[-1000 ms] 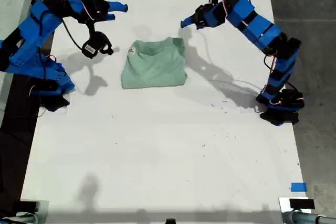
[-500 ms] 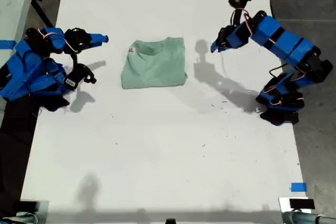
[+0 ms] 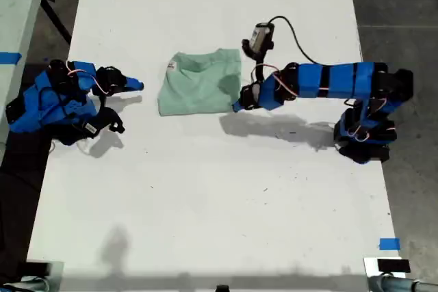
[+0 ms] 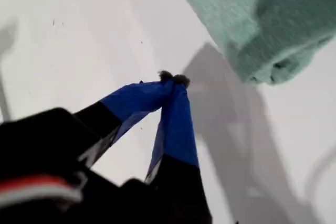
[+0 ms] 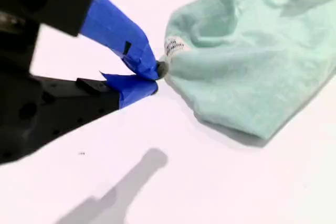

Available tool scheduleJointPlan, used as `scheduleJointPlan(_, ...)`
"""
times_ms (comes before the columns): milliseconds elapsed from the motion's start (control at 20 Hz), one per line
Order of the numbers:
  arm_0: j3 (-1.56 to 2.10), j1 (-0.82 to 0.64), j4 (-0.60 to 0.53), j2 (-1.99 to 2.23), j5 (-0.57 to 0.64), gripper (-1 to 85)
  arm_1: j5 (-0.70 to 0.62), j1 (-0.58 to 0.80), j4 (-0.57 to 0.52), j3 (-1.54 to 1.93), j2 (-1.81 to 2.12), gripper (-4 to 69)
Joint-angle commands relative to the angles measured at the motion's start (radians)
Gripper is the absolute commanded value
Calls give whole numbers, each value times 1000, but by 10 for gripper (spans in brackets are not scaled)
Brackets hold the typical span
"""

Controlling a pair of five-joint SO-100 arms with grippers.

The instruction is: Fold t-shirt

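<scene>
Nearest me the white worktop (image 3: 205,203) lies bare. Farther in, my first tool (image 3: 236,106) is clenched on nothing, its tips just beside the folded t-shirt's (image 3: 198,90) near corner on the exterior view's right. Half a second ago that arm stood raised, well off to that side; now it stretches low. My second tool (image 3: 139,86), also closed and empty, has dropped lower on the exterior view's left, pointing at the collar label (image 5: 175,45). The t-shirt has not shifted, mid-worktop between both arms.
</scene>
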Motion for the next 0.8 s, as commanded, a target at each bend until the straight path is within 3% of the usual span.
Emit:
scheduleJointPlan(0,29,55,9,5,-61,19,-55,2,12,-325,-199,-10)
scheduleJointPlan(150,31,60,11,5,-64,62,-160,58,114,-689,-460,-10)
scheduleJointPlan(300,35,57,20,5,-64,75,-241,130,135,-960,-672,-10)
scheduleJointPlan(500,35,43,46,5,-63,101,-268,272,-37,-969,-761,-10)
scheduleJointPlan(700,37,34,46,5,-61,102,-94,448,-359,-841,-767,-10)
scheduleJointPlan(750,37,34,48,5,-63,102,-74,488,-393,-841,-758,-10)
